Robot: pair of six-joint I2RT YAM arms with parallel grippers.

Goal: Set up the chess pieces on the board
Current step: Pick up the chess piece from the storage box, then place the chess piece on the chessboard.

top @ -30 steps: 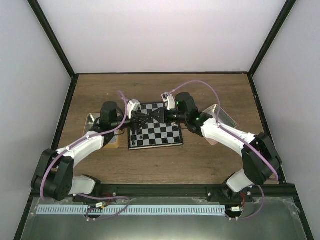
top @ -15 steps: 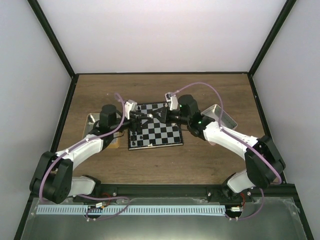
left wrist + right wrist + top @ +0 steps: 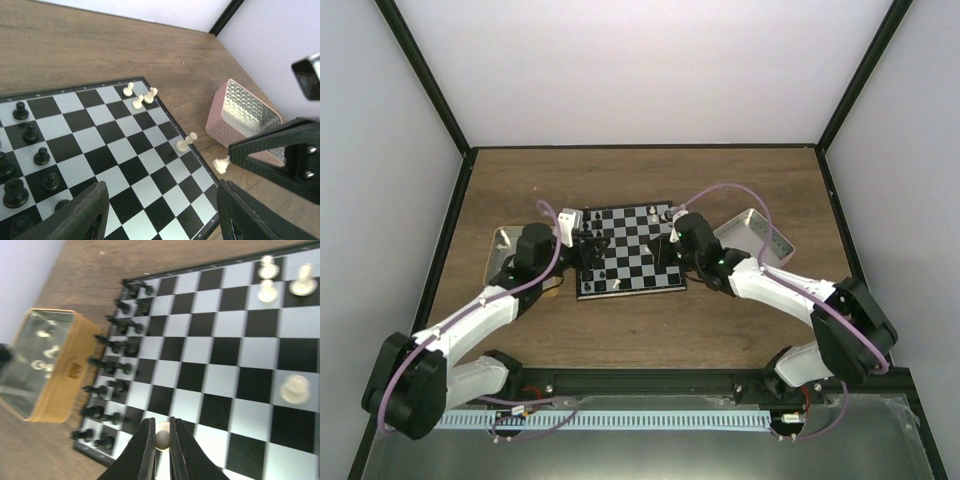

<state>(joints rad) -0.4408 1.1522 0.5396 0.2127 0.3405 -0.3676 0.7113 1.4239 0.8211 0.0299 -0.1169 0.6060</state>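
Two rows of black pieces (image 3: 112, 370) are lined up along the left side of the board (image 3: 630, 250), just beside the tan tin (image 3: 503, 247). Over that side the left gripper (image 3: 588, 243) is held with its fingers spread wide — nothing between them. At the board's right edge a cream piece (image 3: 161, 439) is pinched in the nearly closed right gripper (image 3: 160, 430); a pink tray (image 3: 757, 236) lies further right.

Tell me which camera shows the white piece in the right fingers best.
Right wrist: the white piece sits pinched between the fingers of the right gripper, its round top seen close up. Left wrist shows it small and side-on at those fingertips. In the top external view it is too tiny to make out.
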